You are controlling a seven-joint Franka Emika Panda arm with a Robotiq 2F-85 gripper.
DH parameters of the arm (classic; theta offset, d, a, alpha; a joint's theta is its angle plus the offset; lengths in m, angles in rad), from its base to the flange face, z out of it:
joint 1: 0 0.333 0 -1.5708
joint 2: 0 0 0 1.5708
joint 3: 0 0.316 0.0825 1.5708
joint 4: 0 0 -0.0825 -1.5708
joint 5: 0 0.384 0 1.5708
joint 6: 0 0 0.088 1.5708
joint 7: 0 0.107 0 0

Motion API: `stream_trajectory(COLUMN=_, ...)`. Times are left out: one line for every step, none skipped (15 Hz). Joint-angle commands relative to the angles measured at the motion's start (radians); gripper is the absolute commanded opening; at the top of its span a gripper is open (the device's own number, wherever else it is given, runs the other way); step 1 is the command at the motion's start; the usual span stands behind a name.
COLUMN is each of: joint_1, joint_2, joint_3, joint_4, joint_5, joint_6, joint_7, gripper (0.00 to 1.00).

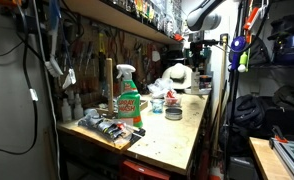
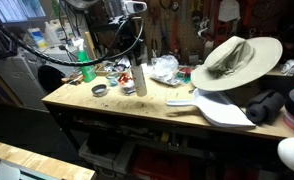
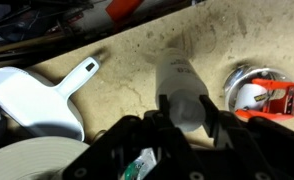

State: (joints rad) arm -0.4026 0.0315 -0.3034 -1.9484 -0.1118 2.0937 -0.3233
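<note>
A tall grey cylinder is held in the air above the wooden workbench, near its middle. My gripper comes down from above and its two black fingers are closed on the cylinder's upper part. In the wrist view the cylinder sits between the fingers of the gripper, its base lifted clear of the bench top. In an exterior view the arm hangs over the far end of the bench, and the cylinder is hard to make out there.
A white dustpan and a wide-brimmed hat lie beside the cylinder. A small round tin, crumpled plastic and a green spray bottle are on its other side. Shelves overhang the bench.
</note>
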Motion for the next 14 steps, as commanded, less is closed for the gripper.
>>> stream_trajectory(joint_1=0.039, joint_2=-0.153, joint_3=-0.002, joint_4=-0.172, joint_5=-0.074, joint_6=-0.005, joint_7=-0.017, gripper=0.1)
stream_trajectory(joint_1=0.048, joint_2=-0.176, joint_3=0.001, joint_4=-0.201, joint_5=-0.083, joint_6=-0.009, joint_7=-0.025, gripper=0.1)
stream_trajectory(joint_1=0.058, joint_2=-0.199, joint_3=0.004, joint_4=-0.23, joint_5=-0.088, joint_6=-0.016, joint_7=-0.036, gripper=0.1)
stream_trajectory(joint_1=0.069, joint_2=-0.22, joint_3=0.008, joint_4=-0.254, joint_5=-0.086, joint_6=-0.026, joint_7=-0.053, gripper=0.1)
stream_trajectory(joint_1=0.081, joint_2=-0.24, joint_3=0.012, joint_4=-0.276, joint_5=-0.082, joint_6=-0.035, joint_7=-0.066, gripper=0.1)
stream_trajectory(joint_1=0.092, joint_2=-0.259, joint_3=0.017, joint_4=-0.294, joint_5=-0.082, joint_6=-0.051, joint_7=-0.077, gripper=0.1)
stream_trajectory(joint_1=0.105, joint_2=-0.277, joint_3=0.021, joint_4=-0.314, joint_5=-0.07, joint_6=-0.056, joint_7=-0.09, gripper=0.1)
stream_trajectory(joint_1=0.117, joint_2=-0.292, joint_3=0.024, joint_4=-0.329, joint_5=-0.059, joint_6=-0.065, joint_7=-0.099, gripper=0.1)
stream_trajectory(joint_1=0.131, joint_2=-0.31, joint_3=0.029, joint_4=-0.345, joint_5=-0.047, joint_6=-0.068, joint_7=-0.097, gripper=0.1)
stream_trajectory(joint_1=0.144, joint_2=-0.324, joint_3=0.036, joint_4=-0.354, joint_5=-0.039, joint_6=-0.082, joint_7=-0.086, gripper=0.1)
stream_trajectory(joint_1=0.157, joint_2=-0.344, joint_3=0.042, joint_4=-0.369, joint_5=-0.029, joint_6=-0.083, joint_7=-0.084, gripper=0.1)
stream_trajectory(joint_1=0.169, joint_2=-0.361, joint_3=0.046, joint_4=-0.382, joint_5=-0.022, joint_6=-0.085, joint_7=-0.088, gripper=0.1)
stream_trajectory(joint_1=0.185, joint_2=-0.38, joint_3=0.05, joint_4=-0.397, joint_5=-0.004, joint_6=-0.071, joint_7=-0.09, gripper=0.1)
stream_trajectory(joint_1=0.199, joint_2=-0.395, joint_3=0.052, joint_4=-0.409, joint_5=0.014, joint_6=-0.06, joint_7=-0.09, gripper=0.1)
